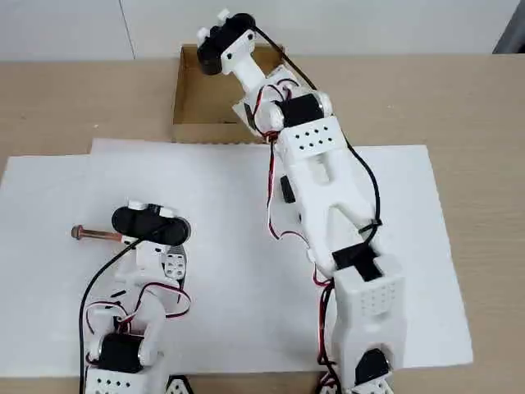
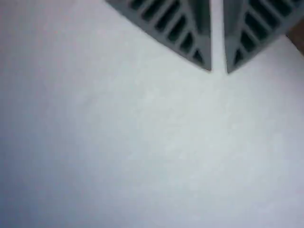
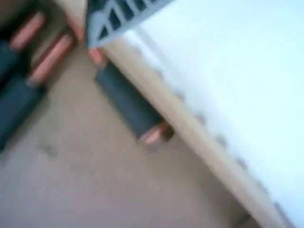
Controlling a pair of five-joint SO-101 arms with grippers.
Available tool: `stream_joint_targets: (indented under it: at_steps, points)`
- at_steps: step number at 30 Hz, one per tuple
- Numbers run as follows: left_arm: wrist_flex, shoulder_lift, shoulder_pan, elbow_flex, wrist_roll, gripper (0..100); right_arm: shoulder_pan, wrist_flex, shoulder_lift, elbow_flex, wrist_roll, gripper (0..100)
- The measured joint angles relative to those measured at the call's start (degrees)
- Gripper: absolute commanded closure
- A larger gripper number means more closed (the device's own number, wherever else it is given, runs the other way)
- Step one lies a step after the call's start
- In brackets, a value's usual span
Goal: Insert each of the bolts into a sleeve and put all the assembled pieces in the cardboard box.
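Farthest left, one bare bolt (image 1: 94, 233) lies on the white paper (image 1: 221, 271) that covers the surface. It sits near the left fingers (image 2: 217, 66), off to their outer side and not touching them. Those fingers stand narrow with only a thin slit between them, and they hold nothing as they hang just over the paper.

Further right, the cardboard box (image 1: 187, 123) sits at the far edge of the paper, and the right fingers (image 1: 221, 51) are above its inside. We cannot tell whether they are wide or narrow. Below them an assembled piece (image 3: 127, 105), a dark sleeve with copper showing at both ends, lies on the box floor just beside the wall. At least two more pieces (image 3: 28, 80) lie deeper in.

We judge the boxing step for that piece about done, with the bare bolt as the remaining work. The next move calls for the left fingers to widen, shift sideways over the bolt's shank and close on it. A sleeve must then be found for it, and we cannot pick one out with confidence on the paper.
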Motion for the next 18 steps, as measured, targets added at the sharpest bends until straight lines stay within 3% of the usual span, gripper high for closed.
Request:
stream_joint_targets:
  at_steps: [12, 18]
  points:
    - [0.0, 0.0, 0.0, 0.0, 0.0, 99, 0.0, 19.3, -10.4, -0.2, -0.3, 84.5]
    - [0.0, 0.0, 0.0, 0.0, 0.0, 99, 0.4, 29.6, -15.7, -0.2, -6.5, 84.5]
